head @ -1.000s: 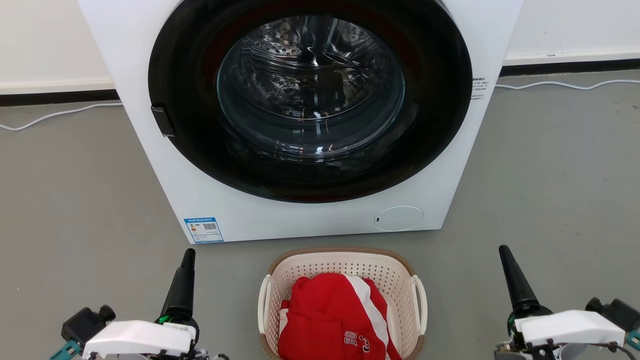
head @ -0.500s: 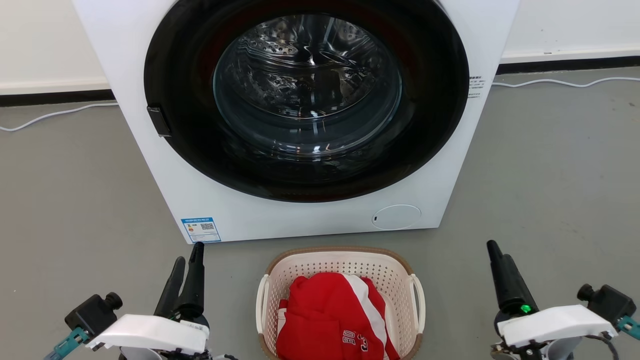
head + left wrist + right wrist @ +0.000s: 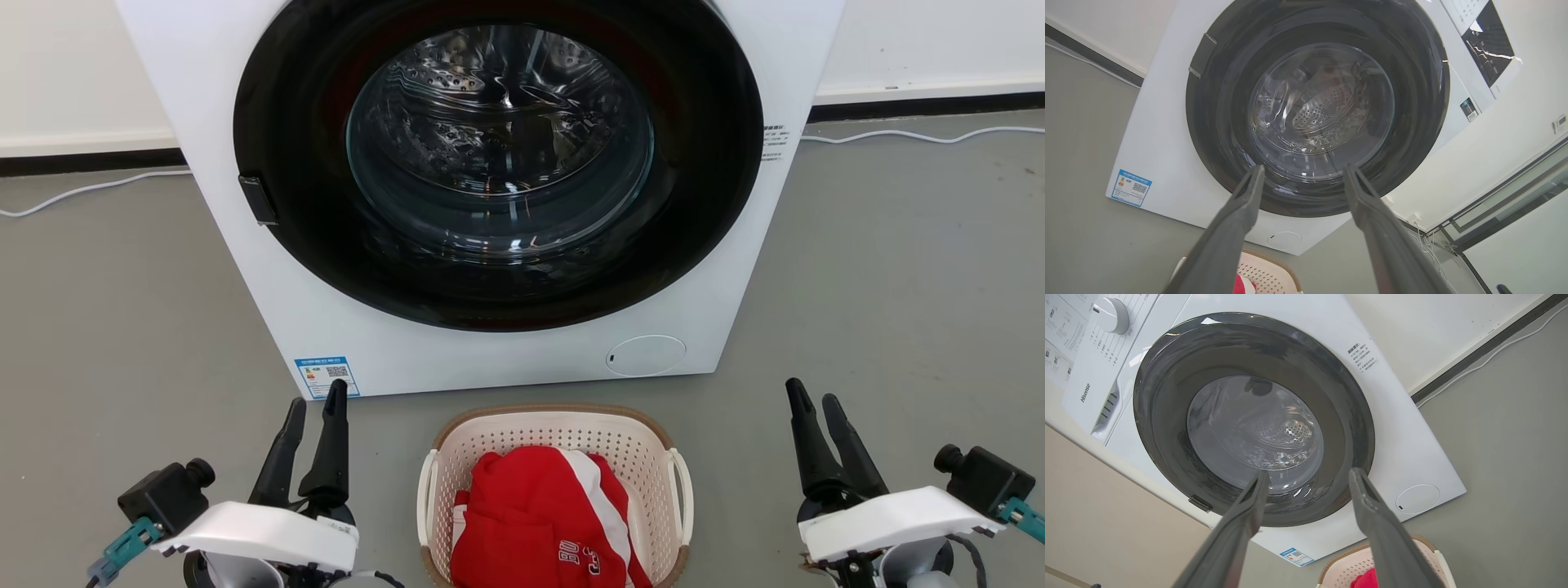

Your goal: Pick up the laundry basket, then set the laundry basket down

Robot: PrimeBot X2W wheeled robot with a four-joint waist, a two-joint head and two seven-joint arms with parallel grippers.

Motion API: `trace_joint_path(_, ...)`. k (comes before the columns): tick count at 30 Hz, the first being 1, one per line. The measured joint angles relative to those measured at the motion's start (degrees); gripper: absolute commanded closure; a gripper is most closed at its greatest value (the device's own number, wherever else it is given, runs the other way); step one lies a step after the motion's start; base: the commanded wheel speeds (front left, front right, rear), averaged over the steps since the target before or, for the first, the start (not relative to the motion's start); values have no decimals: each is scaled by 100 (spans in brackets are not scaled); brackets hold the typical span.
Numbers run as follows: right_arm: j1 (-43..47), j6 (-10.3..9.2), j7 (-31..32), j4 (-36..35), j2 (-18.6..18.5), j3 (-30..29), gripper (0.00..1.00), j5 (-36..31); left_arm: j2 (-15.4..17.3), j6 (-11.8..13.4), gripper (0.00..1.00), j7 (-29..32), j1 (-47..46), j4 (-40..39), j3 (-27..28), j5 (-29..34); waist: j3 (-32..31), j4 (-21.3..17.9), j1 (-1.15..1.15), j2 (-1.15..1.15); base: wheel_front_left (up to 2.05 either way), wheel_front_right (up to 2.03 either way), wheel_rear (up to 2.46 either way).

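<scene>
At the lower left of the head view, the left gripper (image 3: 317, 395) is hovering over the grey floor (image 3: 122, 327). Its jaws are standing partly apart and gripping nothing, and its fingers are aiming at the washer (image 3: 343, 327), not at the basket.

Just right of it, the laundry basket (image 3: 555, 408) is sitting on the floor in front of the washer's round door, near it but not touching, and squarely between the two arms. A red garment (image 3: 539, 514) with white stripes is filling most of it. The left handle (image 3: 426, 498) and the right handle (image 3: 684, 490) are rising as white loops on either side.

At the lower right, the right gripper (image 3: 810, 392) is mirroring the other: jaws parted by a modest gap, empty, well apart from the basket.

The step in hand looks to be the reach for the handles. To do it well, each arm should be swinging inward and sinking until its jaws are straddling the loop on its own side, and both should be closing together. The thin perforated plastic is likely flexing under a sideways squeeze, so the lift should be going straight up, level on both sides, and away from the washer front. That way the basket is not tipping and the garment is not sliding out.
</scene>
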Motion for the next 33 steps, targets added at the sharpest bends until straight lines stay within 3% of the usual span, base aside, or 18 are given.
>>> trace_joint_path(33, -117, 1, -549, -146, -155, 368, 0, -1974, 20, 0, 0, -556, -121, -229, -232, 1968, 10, -65, 0, 0, 0, 0, 0)
